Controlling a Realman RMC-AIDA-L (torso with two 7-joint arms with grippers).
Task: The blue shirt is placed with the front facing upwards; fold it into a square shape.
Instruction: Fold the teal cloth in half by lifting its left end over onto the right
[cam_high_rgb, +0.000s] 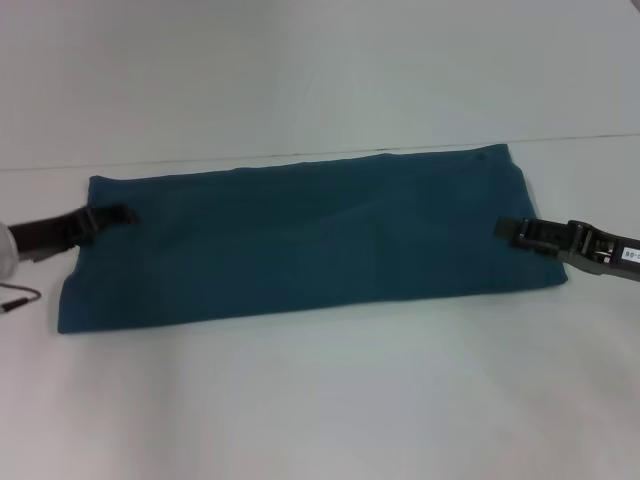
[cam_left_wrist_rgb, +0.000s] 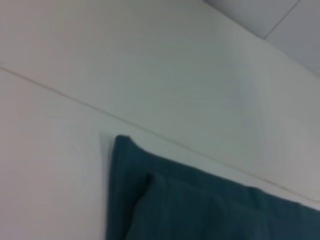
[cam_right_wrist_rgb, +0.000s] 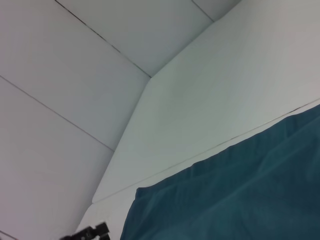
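The wide, flat white table (cam_high_rgb: 320, 400) is the largest thing in view, with a thin seam running across it just behind the cloth, and the white top continuing beyond that seam.

On the table lies the blue shirt (cam_high_rgb: 300, 240), a dark teal-blue cotton garment folded into a long flat band that stretches from side to side. Its plain surface faces up; no print or collar shows. The far long edge of the shirt runs close along the table's seam, and the near long edge is well back from the table's front. In the left wrist view the shirt's (cam_left_wrist_rgb: 210, 210) corner shows a second layer of cloth folded over the first, its edge set slightly in from the outer edge. In the right wrist view the shirt (cam_right_wrist_rgb: 240, 195) lies smooth with shallow wrinkles near its far edge.

The right gripper (cam_high_rgb: 500, 229), dark with a grey body, sits at the shirt's right short end, its tip over the cloth. Whether it is parted or closed cannot be made out.

The left gripper (cam_high_rgb: 128, 213), black, reaches onto the shirt's left short end near the far corner. Its fingers are wide open, though whether cloth lies between them cannot be told.
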